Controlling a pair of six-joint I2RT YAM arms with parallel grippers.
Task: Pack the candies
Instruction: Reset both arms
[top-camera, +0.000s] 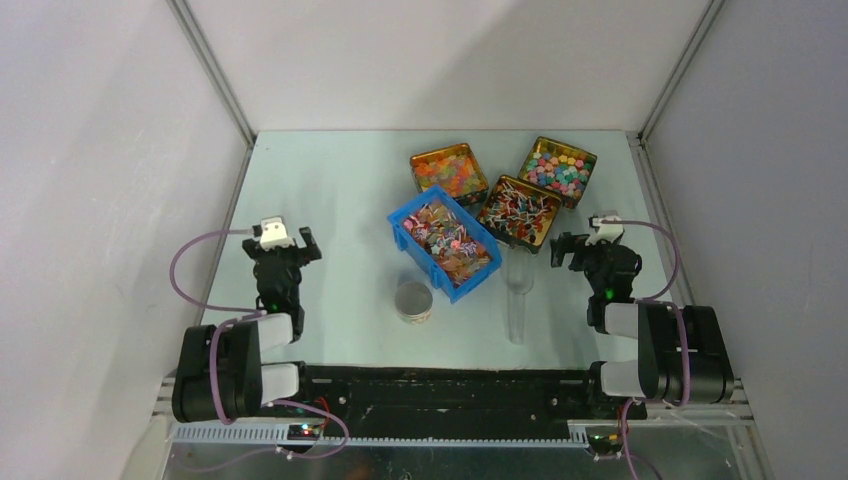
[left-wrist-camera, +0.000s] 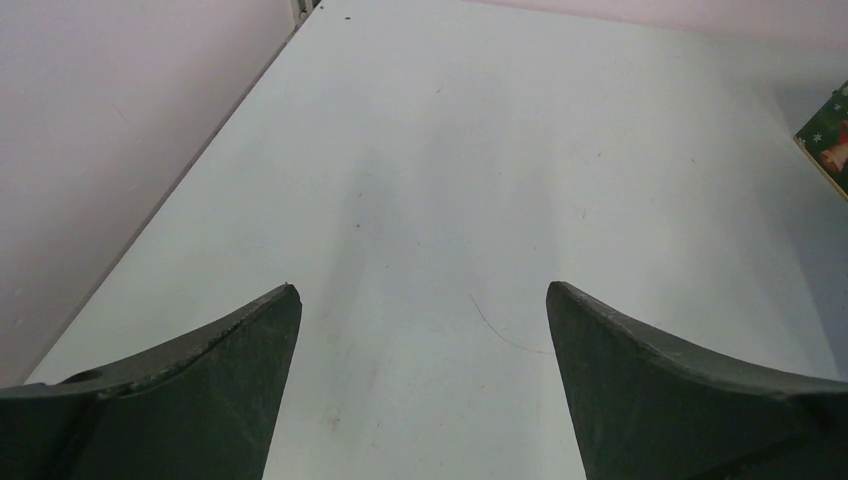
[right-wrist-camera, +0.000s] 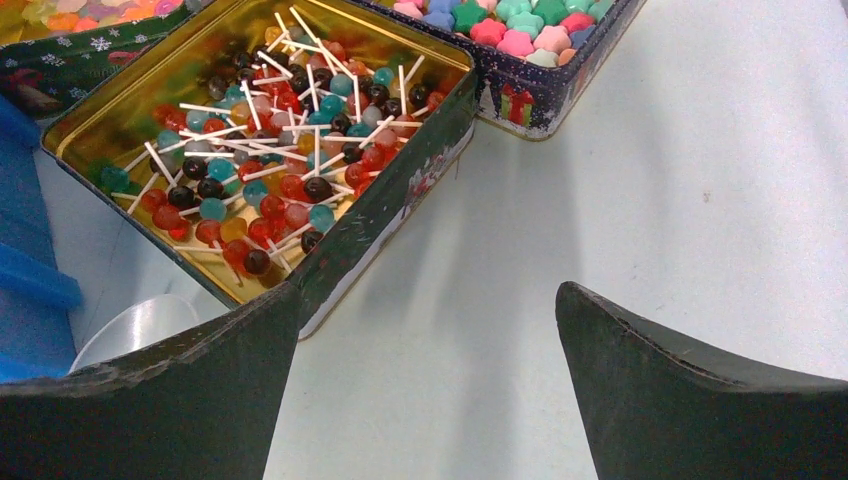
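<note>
Left gripper (top-camera: 282, 245) has it easy: bare table (top-camera: 330, 180) ahead right up to the back wall, with only the blue bin (top-camera: 398, 226) and the can (top-camera: 413, 300) off to its right. Right gripper (top-camera: 590, 245) is hemmed in, with the lollipop tin (right-wrist-camera: 390, 210) just ahead on its left, the star-sweet tin (right-wrist-camera: 540, 100) behind that, the clear scoop (top-camera: 518, 295) near its left, and one bare lane running forward along the right wall. The middle is crowded, bin and both tins packed close, a third tin (top-camera: 420, 178) behind them.
</note>
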